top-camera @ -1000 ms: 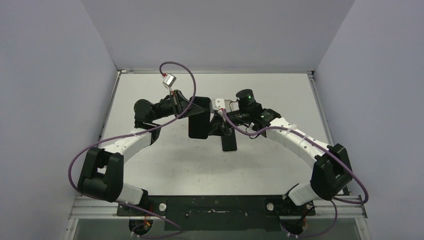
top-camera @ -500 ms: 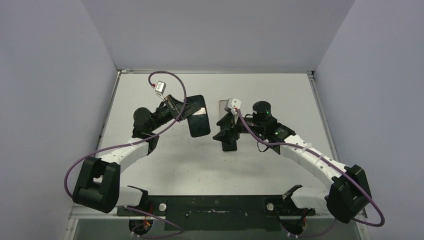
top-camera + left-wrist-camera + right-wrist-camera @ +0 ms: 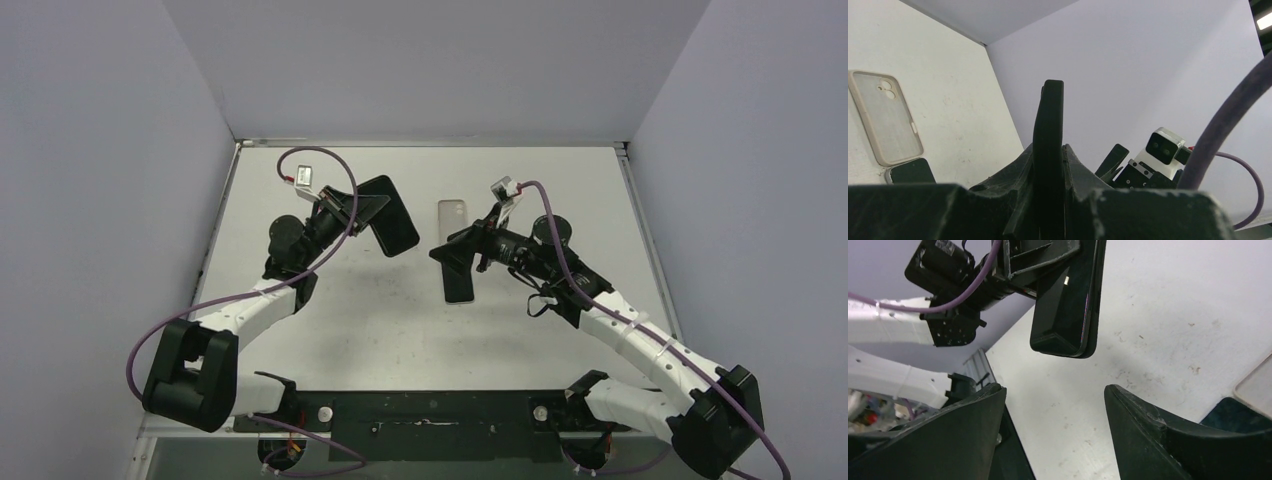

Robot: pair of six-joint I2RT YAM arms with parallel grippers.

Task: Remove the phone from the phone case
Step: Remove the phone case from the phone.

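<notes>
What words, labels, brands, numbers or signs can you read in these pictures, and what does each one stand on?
No text is readable in any view.
Pale sticker on the left arm's black housing: too blurred to read.
Beige rubbery phone case: no print visible.
Black flat slab in the left gripper: no print visible.

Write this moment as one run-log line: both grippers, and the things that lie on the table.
left gripper: shut on black flat rectangular slab | right gripper: open, empty | dark glossy phone: on table, next to beige phone case
</notes>
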